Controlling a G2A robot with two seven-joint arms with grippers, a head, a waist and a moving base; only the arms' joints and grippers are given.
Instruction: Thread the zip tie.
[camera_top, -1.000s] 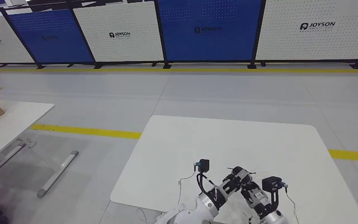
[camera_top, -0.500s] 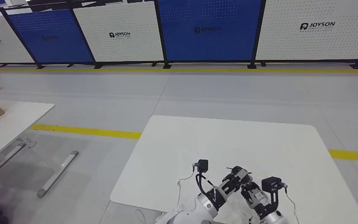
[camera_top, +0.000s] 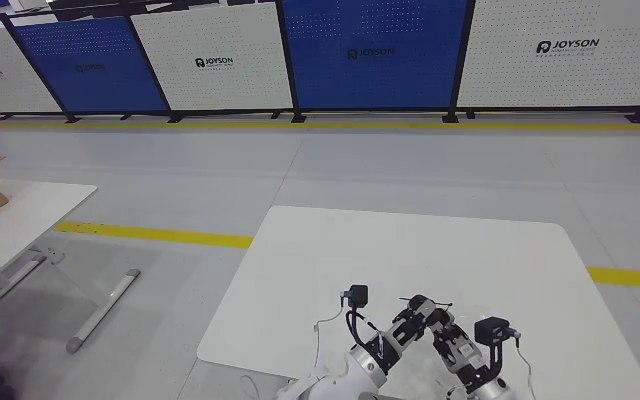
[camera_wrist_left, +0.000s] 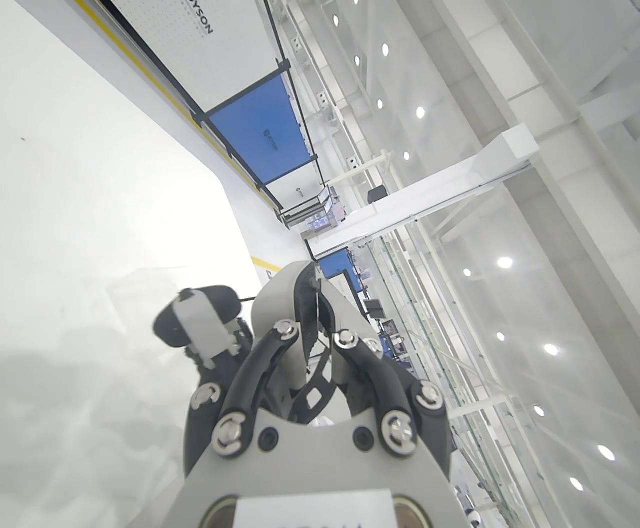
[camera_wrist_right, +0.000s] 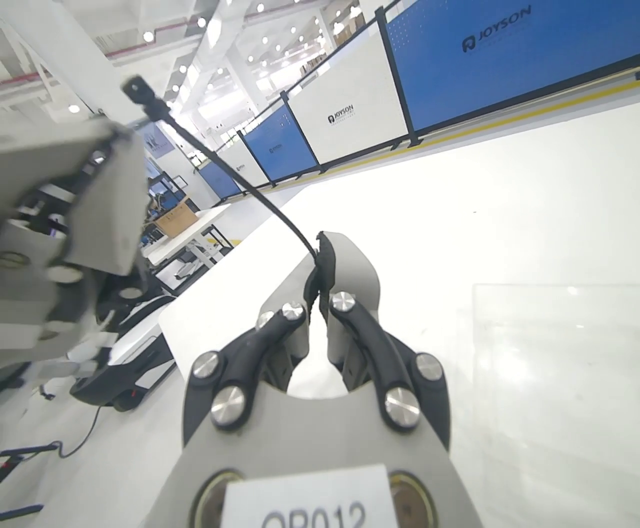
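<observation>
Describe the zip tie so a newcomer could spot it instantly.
Start at the white table, then the right gripper above it. Pinched in its shut jaws is the zip tie: a thin black strap arcing up to a small square head, the only slim flexible strip among bulky grey gripper parts.

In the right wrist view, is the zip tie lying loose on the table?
No: the right gripper is shut on the zip tie, whose strap rises clear of the table.

Logos (camera_top: 214, 62) on partition panels (camera_top: 215, 88) (coded label (camera_wrist_right: 307, 500), right wrist)
</observation>
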